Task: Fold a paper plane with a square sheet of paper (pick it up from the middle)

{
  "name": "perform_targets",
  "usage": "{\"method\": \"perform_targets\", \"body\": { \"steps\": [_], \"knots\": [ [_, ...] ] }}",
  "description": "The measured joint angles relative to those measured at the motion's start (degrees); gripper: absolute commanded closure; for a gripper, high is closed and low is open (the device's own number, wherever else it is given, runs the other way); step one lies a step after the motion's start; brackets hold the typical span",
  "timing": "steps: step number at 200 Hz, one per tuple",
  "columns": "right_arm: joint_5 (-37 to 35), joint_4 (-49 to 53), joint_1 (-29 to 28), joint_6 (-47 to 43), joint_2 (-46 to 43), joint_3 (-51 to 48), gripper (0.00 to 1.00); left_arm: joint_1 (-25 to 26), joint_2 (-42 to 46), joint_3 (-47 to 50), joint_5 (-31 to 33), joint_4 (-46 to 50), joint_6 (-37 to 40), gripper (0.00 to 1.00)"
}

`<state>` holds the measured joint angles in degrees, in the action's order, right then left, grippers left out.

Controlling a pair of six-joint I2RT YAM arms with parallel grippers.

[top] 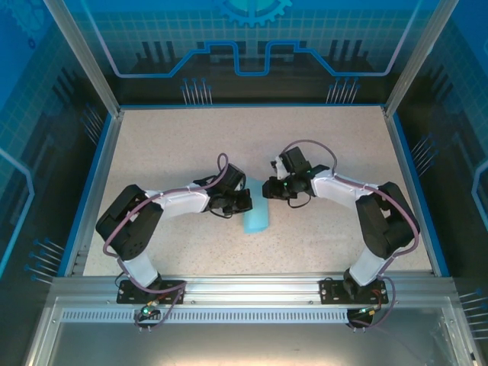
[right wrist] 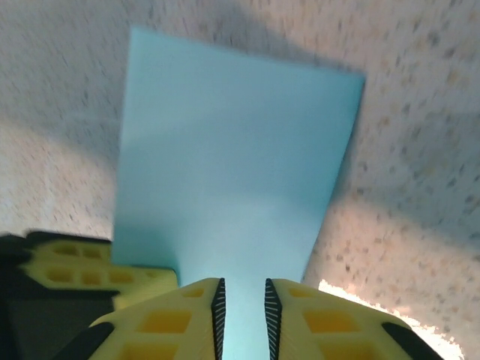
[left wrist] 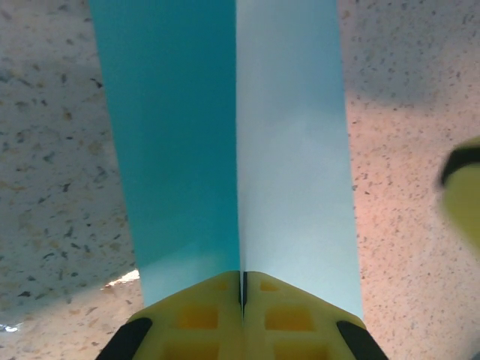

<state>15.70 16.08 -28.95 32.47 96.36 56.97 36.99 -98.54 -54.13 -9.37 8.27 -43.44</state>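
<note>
Cyan paper sat on the bench, creased down its middle only. The left end effector was clamped on that crease, while the right end effector stood narrowly apart at its edge. Nose and wing folds seemingly remained.

A robotics lab cell: speckled table fenced by aluminium posts and blue panels with gear graphics at top; left arm and right arm bolted to a bottom rail.
</note>
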Motion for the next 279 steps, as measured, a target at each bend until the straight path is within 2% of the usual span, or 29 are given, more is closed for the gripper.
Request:
{"method": "perform_targets", "body": {
  "steps": [60,135,168,223,279],
  "knots": [
    [0.98,0.50,-0.81,-0.20,2.60,-1.81,0.83,0.00,-0.52,-1.55,-1.25,0.07,-0.09,0.88],
    [2.36,-0.11,-1.55,0.13,6.78,-1.86,0.85,0.00,0.22,-0.09,-5.57,0.02,-1.81,0.65],
    [2.36,-0.22,-1.55,0.94,6.91,-1.86,0.85,0.04,1.66,2.34,-9.94,-0.28,-3.17,0.65],
    [2.62,-0.46,-1.53,1.88,6.91,-1.86,0.86,0.68,1.75,3.63,-13.29,-1.70,-4.57,0.78],
    [3.72,-0.76,-1.49,2.51,7.17,-1.86,0.88,0.68,1.75,3.63,-13.31,-8.07,-7.98,0.75]
  ]
}}
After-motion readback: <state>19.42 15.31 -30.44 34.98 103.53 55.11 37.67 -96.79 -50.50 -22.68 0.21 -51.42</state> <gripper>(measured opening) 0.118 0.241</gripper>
